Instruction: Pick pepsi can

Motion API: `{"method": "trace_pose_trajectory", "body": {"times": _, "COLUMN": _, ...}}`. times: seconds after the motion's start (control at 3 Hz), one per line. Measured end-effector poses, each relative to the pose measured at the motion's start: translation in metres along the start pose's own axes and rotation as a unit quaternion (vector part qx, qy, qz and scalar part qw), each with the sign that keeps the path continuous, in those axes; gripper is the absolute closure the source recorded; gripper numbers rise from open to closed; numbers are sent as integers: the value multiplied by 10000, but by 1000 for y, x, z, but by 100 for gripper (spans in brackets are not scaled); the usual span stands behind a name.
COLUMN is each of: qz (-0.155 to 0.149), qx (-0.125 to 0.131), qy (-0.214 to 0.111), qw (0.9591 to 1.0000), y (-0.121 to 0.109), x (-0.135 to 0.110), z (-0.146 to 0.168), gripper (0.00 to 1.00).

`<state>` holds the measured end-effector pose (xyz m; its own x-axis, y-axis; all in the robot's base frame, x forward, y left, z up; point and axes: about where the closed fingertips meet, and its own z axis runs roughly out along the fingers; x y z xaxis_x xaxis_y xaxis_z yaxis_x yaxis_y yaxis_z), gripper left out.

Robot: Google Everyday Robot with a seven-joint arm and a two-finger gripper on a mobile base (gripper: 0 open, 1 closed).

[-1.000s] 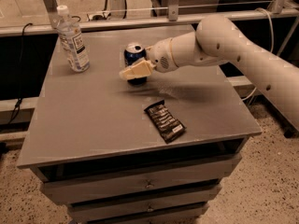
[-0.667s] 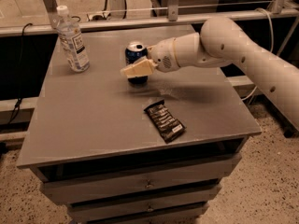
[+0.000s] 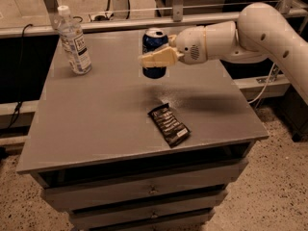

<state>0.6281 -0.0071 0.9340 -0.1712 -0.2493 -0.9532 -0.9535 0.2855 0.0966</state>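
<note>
The pepsi can [image 3: 154, 43] is dark blue with a silver top. It hangs a little above the grey table [image 3: 96, 114], over the far middle. My gripper [image 3: 155, 59] comes in from the right on the white arm [image 3: 250, 32] and is shut on the can. One beige finger [image 3: 161, 58] crosses the can's front and the other is hidden behind the can. The can stays upright.
A clear plastic bottle [image 3: 73, 42] stands at the table's far left. A flat dark snack wrapper [image 3: 168, 125] lies near the front right. Drawers [image 3: 144, 191] sit below the tabletop. A rail [image 3: 144, 20] runs behind the table.
The can has gone up off the table and a little to the right, held in my gripper. The bottle and the wrapper have not moved.
</note>
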Motion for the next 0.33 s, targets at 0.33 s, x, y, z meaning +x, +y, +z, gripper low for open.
{"method": "trace_pose_trajectory", "body": {"times": 0.33, "qz": -1, "qx": -108, "qy": 17, "qw": 9999, "y": 5, "x": 0, "z": 0, "gripper": 100}}
